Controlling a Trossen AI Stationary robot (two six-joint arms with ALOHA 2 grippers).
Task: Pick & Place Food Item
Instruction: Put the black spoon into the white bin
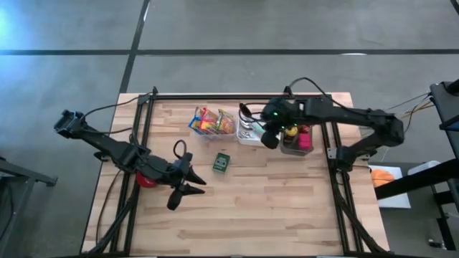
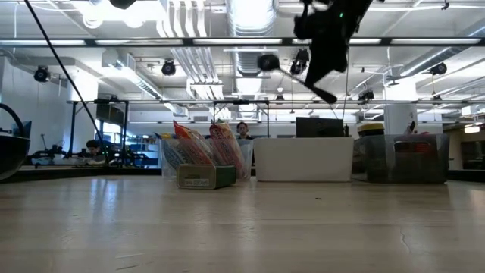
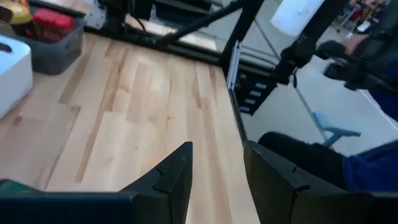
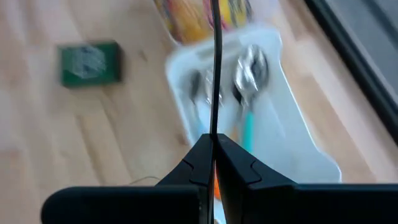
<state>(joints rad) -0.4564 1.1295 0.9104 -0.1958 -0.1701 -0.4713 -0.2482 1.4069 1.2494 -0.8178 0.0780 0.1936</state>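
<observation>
A small green box (image 1: pixel 221 163) lies flat on the wooden table, mid-table. Behind it a clear bin of colourful snack packets (image 1: pixel 211 122) stands beside a white bin of cutlery (image 1: pixel 249 132). My right gripper (image 1: pixel 269 137) hangs high over the white bin (image 4: pixel 261 124), shut on a thin dark utensil whose round head (image 2: pixel 267 62) shows in the low view. My left gripper (image 1: pixel 188 193) hovers left of the green box, open, with only bare table between its fingers (image 3: pixel 180 171). My right gripper pinches the utensil's thin handle (image 4: pixel 214 124) between its two shut fingers, coming from above and slanting down. The handle runs on past the fingertips. The utensil is lifted clear, high above the table, and slants with its round head (image 2: pixel 267 62) uppermost.
A dark bin (image 1: pixel 297 141) with red and yellow items stands right of the white bin. Black frame rails (image 1: pixel 143 122) run along the table's left, right and far sides. A person in blue (image 3: pixel 367 168) is beyond the table edge. Bare wood lies toward the near edge.
</observation>
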